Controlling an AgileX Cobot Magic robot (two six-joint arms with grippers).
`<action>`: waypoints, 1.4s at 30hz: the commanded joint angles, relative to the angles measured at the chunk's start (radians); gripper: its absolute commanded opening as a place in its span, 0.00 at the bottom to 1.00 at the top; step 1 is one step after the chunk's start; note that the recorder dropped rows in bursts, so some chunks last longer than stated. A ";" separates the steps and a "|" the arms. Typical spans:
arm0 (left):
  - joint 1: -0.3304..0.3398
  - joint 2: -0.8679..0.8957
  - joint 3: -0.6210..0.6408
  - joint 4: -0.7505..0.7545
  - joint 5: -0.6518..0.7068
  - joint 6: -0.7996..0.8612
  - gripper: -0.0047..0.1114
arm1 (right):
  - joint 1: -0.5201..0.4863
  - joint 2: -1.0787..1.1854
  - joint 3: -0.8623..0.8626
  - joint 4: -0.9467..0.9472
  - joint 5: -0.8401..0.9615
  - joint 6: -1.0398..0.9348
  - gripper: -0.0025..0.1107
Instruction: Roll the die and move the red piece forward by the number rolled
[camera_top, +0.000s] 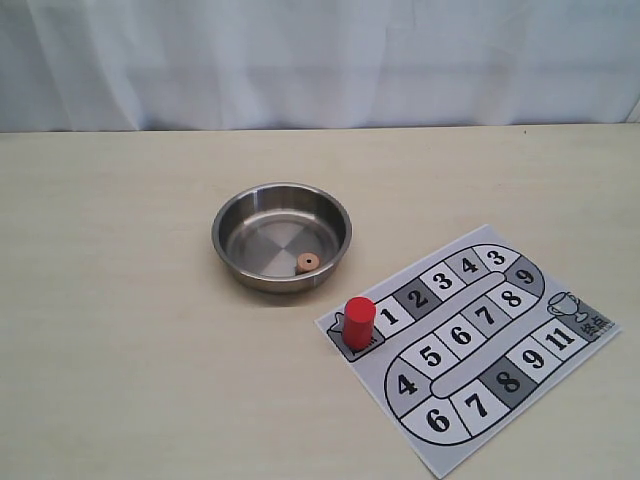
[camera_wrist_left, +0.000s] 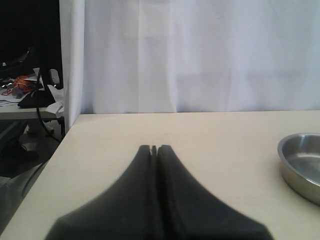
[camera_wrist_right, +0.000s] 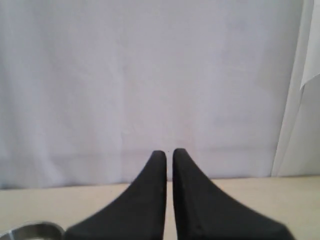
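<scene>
The die (camera_top: 307, 262), a tiny tan piece with one dark pip facing up, lies inside the steel bowl (camera_top: 228, 222) near its right wall. The red piece (camera_top: 359, 322) stands upright on the grey start square of the paper game board (camera_top: 455, 385), just left of square 1. Neither arm shows in the exterior view. My left gripper (camera_wrist_left: 154, 147) is shut and holds nothing, hovering over bare table with the bowl (camera_wrist_left: 300, 160) off to one side. My right gripper (camera_wrist_right: 169, 152) is shut to a thin slit and holds nothing; a sliver of bowl rim (camera_wrist_right: 32, 231) shows at the corner.
A white curtain (camera_top: 320, 60) hangs behind the tan table (camera_top: 120, 350). In the left wrist view the table edge (camera_wrist_left: 62, 145) drops off beside a cluttered side area. The numbered track curves around the board toward a trophy square (camera_top: 565, 303).
</scene>
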 joint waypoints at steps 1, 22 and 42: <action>0.000 -0.001 -0.005 -0.001 -0.011 -0.002 0.04 | -0.003 0.180 -0.134 0.003 0.149 -0.046 0.06; 0.000 -0.001 -0.005 -0.001 -0.009 -0.002 0.04 | 0.374 1.088 -0.516 0.230 0.309 -0.487 0.42; 0.000 -0.001 -0.005 -0.001 -0.011 -0.002 0.04 | 0.486 1.632 -0.958 0.226 0.431 -0.323 0.42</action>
